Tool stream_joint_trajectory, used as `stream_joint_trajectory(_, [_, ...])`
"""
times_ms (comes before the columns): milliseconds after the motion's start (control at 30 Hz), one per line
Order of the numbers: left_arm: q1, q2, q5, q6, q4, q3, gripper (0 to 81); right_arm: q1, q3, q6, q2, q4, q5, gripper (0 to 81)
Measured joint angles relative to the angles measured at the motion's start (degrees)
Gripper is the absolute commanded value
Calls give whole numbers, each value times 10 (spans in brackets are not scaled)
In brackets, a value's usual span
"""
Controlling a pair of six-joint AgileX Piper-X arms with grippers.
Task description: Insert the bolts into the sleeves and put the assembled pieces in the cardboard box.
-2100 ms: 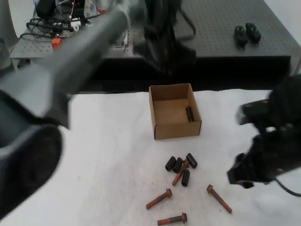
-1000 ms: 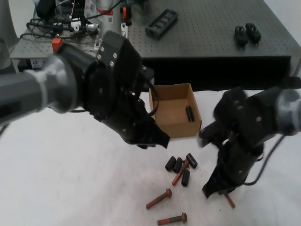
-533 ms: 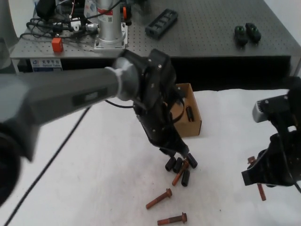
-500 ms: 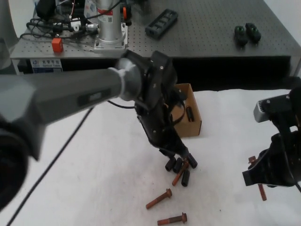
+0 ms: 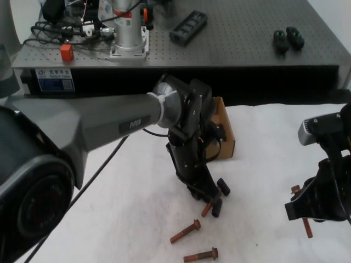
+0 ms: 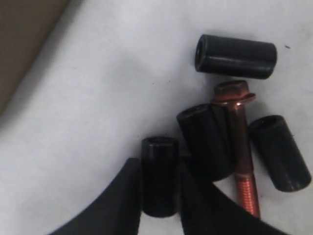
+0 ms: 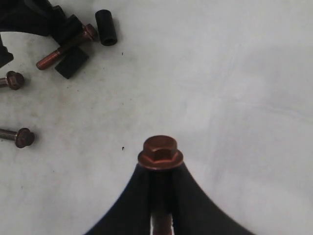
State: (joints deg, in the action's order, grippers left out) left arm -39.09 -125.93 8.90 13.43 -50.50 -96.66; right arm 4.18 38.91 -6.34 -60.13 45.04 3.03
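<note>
Left wrist view has the left gripper [image 6: 159,193] pinched on a sleeve [image 6: 159,154] just beside a second sleeve [image 6: 205,142] and a loose bolt [image 6: 240,147], so lifting could drag those along (its lower end shows between the fingers), while the right gripper [image 7: 161,171] clamps a copper bolt [image 7: 160,152] head-up over the cloth [image 7: 244,98], threads cut off.

The left arm [image 5: 98,126] stretches forward to mid-scene with its wrist bent steeply down. The left end effector [image 6: 160,196] is clamped on a sleeve [image 6: 159,166]. The right arm [image 5: 329,181] stands at the right side, and the right end effector [image 7: 160,200] pinches a bolt [image 7: 160,152] just below its head.
</note>
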Motion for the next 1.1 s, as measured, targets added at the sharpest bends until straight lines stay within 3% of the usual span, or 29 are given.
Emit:
stream_joint_trajectory(167, [0,0,-5,0,0,-4,8,0,0,0,0,2,0,5])
stream_joint_trajectory(267, [0,0,-5,-4,0,-7,6,0,-1,10,0,-13,3,5])
stream_joint_trajectory(567, [3,99,11,-64,20,15,6,0,-14,103,37,-150,113,5])
stream_joint_trajectory(800, [4,309,96,-131,227,227,6,0,-85,342,74,-506,250,5])
stream_joint_trajectory(833, [4,362,148,-149,325,326,6,0,-93,375,72,-552,262,5])
stream_joint_trajectory(900, [4,402,213,-164,422,414,6,1,-101,422,68,-616,283,5])
stream_joint_trajectory(1000, [2,448,268,-190,531,501,6,14,-102,461,58,-675,303,5])
stream_joint_trajectory(1100, [2,472,280,-213,583,534,6,39,-102,472,49,-692,325,5])
